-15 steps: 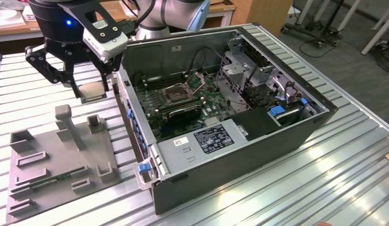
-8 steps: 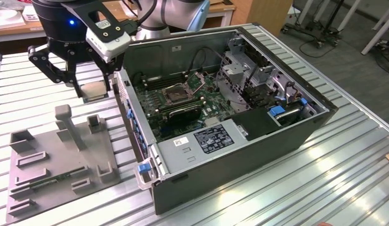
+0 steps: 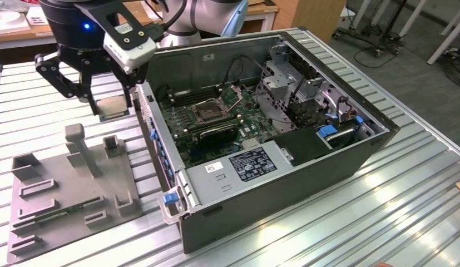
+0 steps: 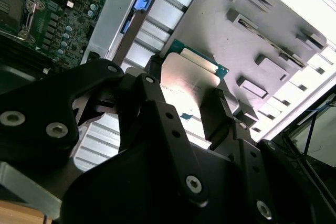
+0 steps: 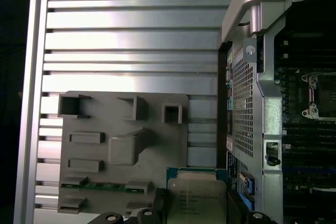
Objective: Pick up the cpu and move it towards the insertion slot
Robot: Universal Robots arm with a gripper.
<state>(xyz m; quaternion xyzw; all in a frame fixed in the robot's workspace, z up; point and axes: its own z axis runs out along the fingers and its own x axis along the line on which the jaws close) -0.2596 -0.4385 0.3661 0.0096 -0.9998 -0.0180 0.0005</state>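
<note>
My gripper (image 3: 112,104) is shut on the cpu (image 3: 111,107), a flat square chip with a silvery top. It hangs in the air above the slatted table, past the far end of the grey tray (image 3: 74,183) and just outside the case wall. In both wrist views the black fingers (image 4: 152,95) clamp the cpu (image 4: 186,82) (image 5: 195,195) by two opposite edges. The insertion slot (image 3: 211,111), a square socket with a metal frame, lies on the green motherboard inside the open case, toward the exterior view's right of the gripper. It also appears in both wrist views (image 4: 10,3) (image 5: 323,95).
The open computer case (image 3: 289,183) lies on its side on the slatted aluminium table (image 3: 407,189). Its raised side wall (image 3: 152,133) stands between gripper and motherboard. The grey tray has upright posts (image 3: 80,147) and holds a green memory stick (image 3: 59,214).
</note>
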